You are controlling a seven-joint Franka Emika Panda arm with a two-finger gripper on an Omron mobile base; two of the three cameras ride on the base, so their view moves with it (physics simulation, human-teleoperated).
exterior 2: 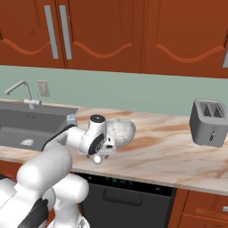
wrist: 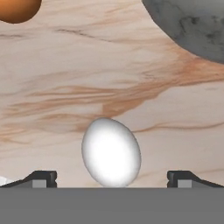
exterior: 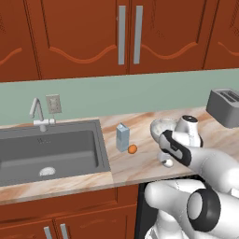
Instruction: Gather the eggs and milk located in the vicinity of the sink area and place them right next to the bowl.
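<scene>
The white egg (wrist: pixel 111 152) lies on the marble counter between my gripper's (wrist: pixel 111 179) two fingertips, which stand wide apart and do not touch it. The gripper is open and points down at it. In the left base view the white egg (exterior: pixel 167 162) sits just in front of the bowl (exterior: pixel 161 126), under my hand. The orange-brown egg (exterior: pixel 132 149) lies beside the milk (exterior: pixel 122 137), which stands upright just right of the sink (exterior: pixel 46 149). In the hand view, the orange-brown egg (wrist: pixel 17 8) shows at the top left and the bowl (wrist: pixel 192 26) at the top right.
A grey toaster (exterior: pixel 224 107) stands at the back right of the counter. The chrome faucet (exterior: pixel 38 112) rises behind the sink. The counter's front edge runs close to the white egg (exterior 2: pixel 97 159). Wooden cabinets hang above.
</scene>
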